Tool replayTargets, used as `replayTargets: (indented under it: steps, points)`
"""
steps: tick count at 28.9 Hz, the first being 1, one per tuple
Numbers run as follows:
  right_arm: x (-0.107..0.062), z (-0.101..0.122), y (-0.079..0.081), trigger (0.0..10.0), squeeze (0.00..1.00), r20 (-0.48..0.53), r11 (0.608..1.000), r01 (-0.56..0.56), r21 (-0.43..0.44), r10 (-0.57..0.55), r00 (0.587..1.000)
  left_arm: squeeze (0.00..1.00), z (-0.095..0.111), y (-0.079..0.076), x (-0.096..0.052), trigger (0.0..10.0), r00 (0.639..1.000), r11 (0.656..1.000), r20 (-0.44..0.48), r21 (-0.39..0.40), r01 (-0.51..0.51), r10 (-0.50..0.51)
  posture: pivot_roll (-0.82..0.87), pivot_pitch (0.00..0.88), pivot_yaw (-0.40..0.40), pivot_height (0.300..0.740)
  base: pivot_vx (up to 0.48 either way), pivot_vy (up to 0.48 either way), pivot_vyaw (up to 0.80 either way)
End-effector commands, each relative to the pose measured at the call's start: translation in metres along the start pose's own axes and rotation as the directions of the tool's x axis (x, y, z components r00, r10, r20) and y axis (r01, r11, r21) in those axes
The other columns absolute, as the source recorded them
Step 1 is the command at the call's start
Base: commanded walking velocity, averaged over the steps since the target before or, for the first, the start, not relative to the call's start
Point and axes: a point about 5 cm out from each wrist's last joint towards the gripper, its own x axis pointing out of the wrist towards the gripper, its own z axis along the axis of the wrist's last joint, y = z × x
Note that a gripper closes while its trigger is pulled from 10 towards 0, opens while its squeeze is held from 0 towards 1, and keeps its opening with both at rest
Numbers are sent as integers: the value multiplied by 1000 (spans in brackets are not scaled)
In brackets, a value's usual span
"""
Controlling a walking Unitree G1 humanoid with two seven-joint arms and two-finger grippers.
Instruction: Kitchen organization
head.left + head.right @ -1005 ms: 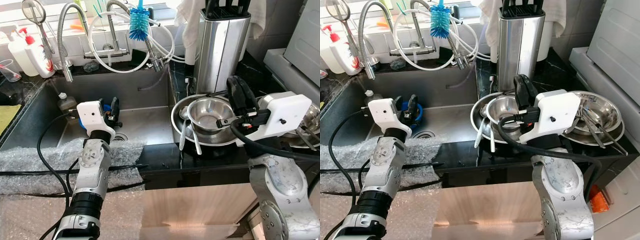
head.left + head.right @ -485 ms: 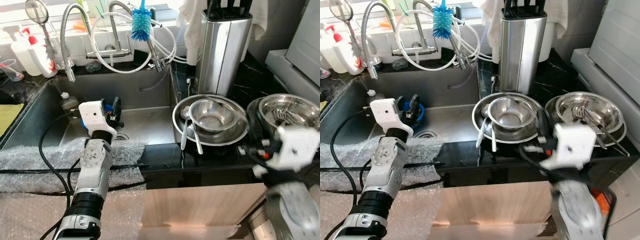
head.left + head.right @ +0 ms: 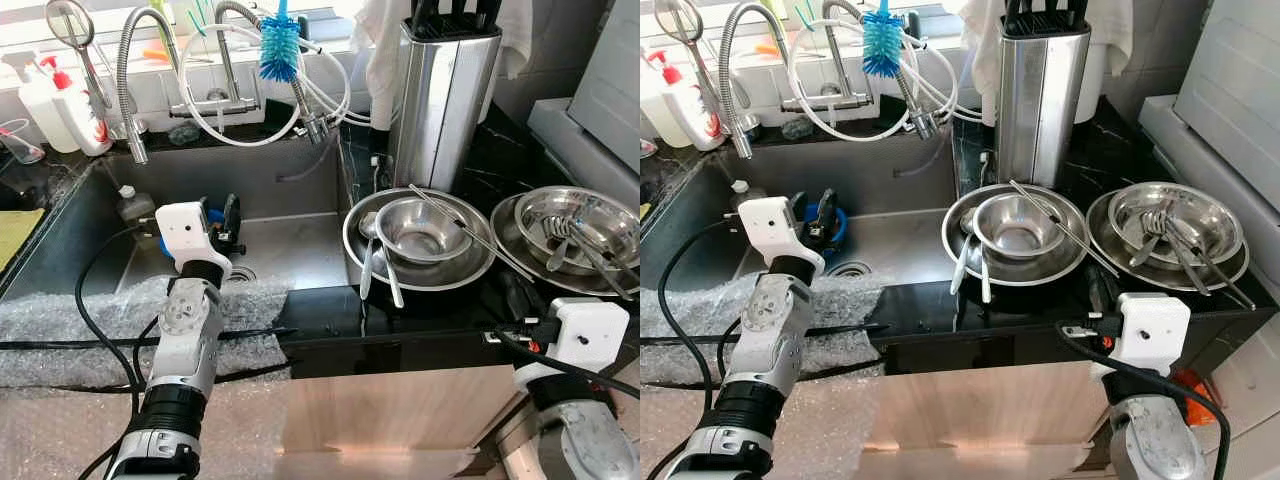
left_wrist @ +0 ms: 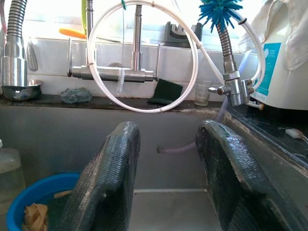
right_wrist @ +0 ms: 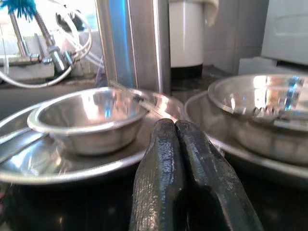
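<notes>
a: where are the dishes seen?
b: a small steel bowl point(image 3: 422, 228) is nested in a wide steel pan point(image 3: 470, 272) on the black counter point(image 3: 330, 310), just right of the sink point(image 3: 280, 245). two spoons point(image 3: 378, 262) are laid over the pan's left rim, and a thin rod point(image 3: 470, 232) is laid across the bowl. a second pan point(image 3: 510, 235) with a bowl point(image 3: 575, 215) and cutlery inside is set beside it on the right. a knife block point(image 3: 440, 95) is stood behind them.

a: grippers?
b: the right gripper point(image 5: 185, 178) is held low at the counter edge, between the two pans and near their rims. its fingers are pressed together and nothing is held. the left gripper point(image 4: 166, 185) is hung over the sink with fingers spread apart, nothing between them. a blue tub point(image 4: 24, 204) is seen below it.

a: how is the bowl expected to handle?
b: it is judged light, stiff and not fragile, but polished, so slip is likely. a wet surface cannot be ruled out. a pinch over the rim, one finger inside and one outside, is judged best. the rounded wall is judged too slick for a side squeeze.

a: risks?
b: the rod would probably be tipped off if the bowl is lifted first. the spoons are thin and flat, hard to get under, and are better taken by the handles where they overhang the rim.
</notes>
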Motion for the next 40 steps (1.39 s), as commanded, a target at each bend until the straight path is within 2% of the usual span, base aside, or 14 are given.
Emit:
replayTargets:
  steps: [1, 2, 3, 4, 8, 11, 16, 27, 28, 40]
  points:
    - [1, 9, -2, 10000, 0, 46, 1000, 15, -17, -15, 999, 0, 1, 4, 0, 10000, 1000, 1000, 4, 22, -12, 12, -89, 49, 83, 740, 0, 0, 0]
    - [1, 10, -1, 10000, 0, 56, 999, 9, -43, -6, 998, 0, 1, 5, 0, 10000, 1000, 1000, 4, 23, -13, 13, -90, 50, 83, 740, 0, 0, 0]
    - [0, 8, 0, 10000, 843, 56, 1000, 10, -8, -10, 998, 0, 0, 5, -1, 10000, 1000, 1000, 1, 23, -14, 14, -91, 51, 82, 740, 0, 0, 0]
    - [0, 8, 0, 10000, 1000, 56, 1000, 14, 4, -14, 998, 0, 0, 5, -1, 10000, 1000, 1000, 1, 23, -14, 14, -88, 51, 81, 740, 0, 0, 0]
    - [0, 7, 1, 10000, 1000, 55, 1000, 11, -2, -11, 998, 0, -1, 4, -1, 10000, 1000, 1000, -1, 22, -15, 15, -90, 51, 81, 740, 0, 0, 0]
    - [0, 11, 7, 10000, 1000, 81, 998, -54, 20, 53, 995, 0, -1, 5, -2, 10000, 1000, 1000, -2, 23, -17, 17, -91, 51, 79, 740, 0, 0, 0]
    - [-2, 9, 4, 10000, 1000, 79, 1000, -16, 17, 15, 997, 0, -1, 5, -2, 10000, 1000, 1000, -2, 21, -18, 19, -90, 51, 78, 740, 0, 0, 0]
    - [-11, -1, 4, 10000, 1000, 46, 1000, -17, 27, 15, 999, 0, -2, 5, -3, 10000, 1000, 1000, -4, 22, -14, 15, -92, 44, 79, 740, 0, 0, 0]
    - [-13, -2, 4, 10000, 0, 39, 1000, -22, 9, 22, 999, 0, -2, 5, -3, 10000, 1000, 1000, -4, 22, -13, 13, -94, 43, 80, 740, 0, 0, 0]
    - [-23, -7, -5, 10000, 0, 35, 997, 52, 51, -54, 998, 0, -3, 3, -4, 10000, 1000, 1000, -6, 19, -7, 7, -97, 31, 79, 740, 0, 0, 0]
